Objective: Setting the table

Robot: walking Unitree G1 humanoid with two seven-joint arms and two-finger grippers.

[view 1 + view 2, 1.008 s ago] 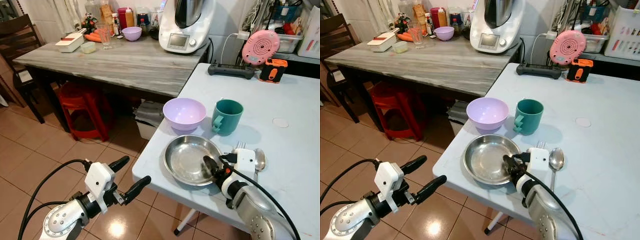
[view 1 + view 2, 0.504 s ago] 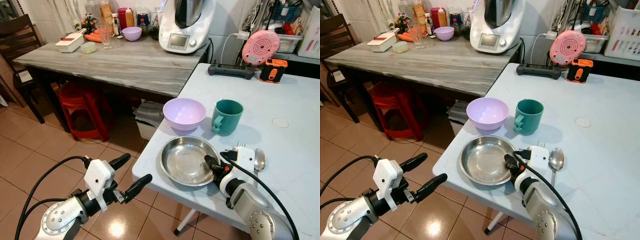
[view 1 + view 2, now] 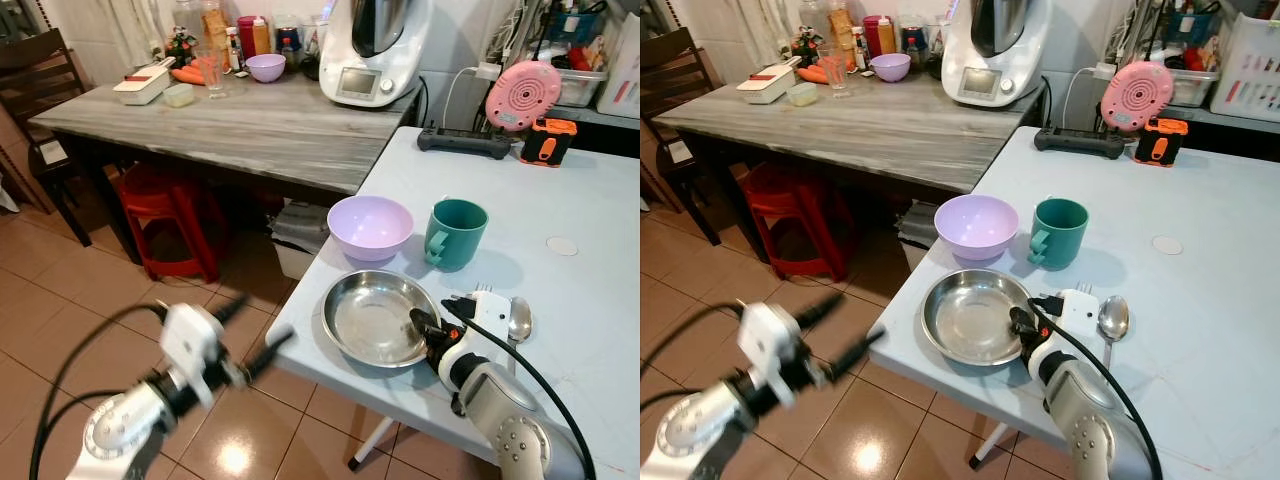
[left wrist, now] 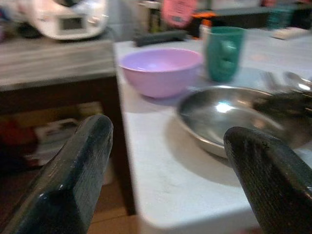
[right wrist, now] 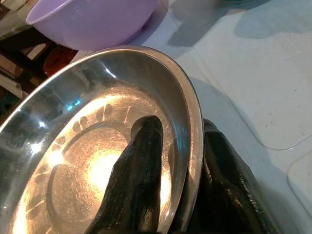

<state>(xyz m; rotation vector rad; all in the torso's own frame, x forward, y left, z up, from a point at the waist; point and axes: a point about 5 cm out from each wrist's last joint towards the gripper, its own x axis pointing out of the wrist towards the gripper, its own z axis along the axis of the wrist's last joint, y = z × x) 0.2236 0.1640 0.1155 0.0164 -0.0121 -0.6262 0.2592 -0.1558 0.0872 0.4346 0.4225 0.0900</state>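
A steel plate (image 3: 372, 318) lies near the front left corner of the pale blue table (image 3: 580, 280). My right gripper (image 3: 428, 327) is shut on the plate's right rim, one finger (image 5: 142, 161) inside the dish and the other under the edge. Behind the plate stand a lilac bowl (image 3: 370, 225) and a teal mug (image 3: 455, 233). A fork (image 3: 481, 290) and a spoon (image 3: 519, 320) lie just right of the plate, partly hidden by my wrist. My left gripper (image 3: 252, 338) hangs open and blurred over the floor, left of the table; from its wrist view the gripper (image 4: 165, 146) faces the plate (image 4: 229, 117) and the bowl (image 4: 161, 68).
A grey wooden counter (image 3: 230, 125) adjoins the table at the back left, carrying a white kitchen machine (image 3: 372, 45), jars and a small bowl. Under it stand a red stool (image 3: 165, 215) and a bin. A power strip (image 3: 463, 142) and an orange tool (image 3: 547, 140) lie at the table's back.
The plate has slid slightly to the left in my right gripper's hold. My left arm, sharp before, is now blurred with motion over the floor.
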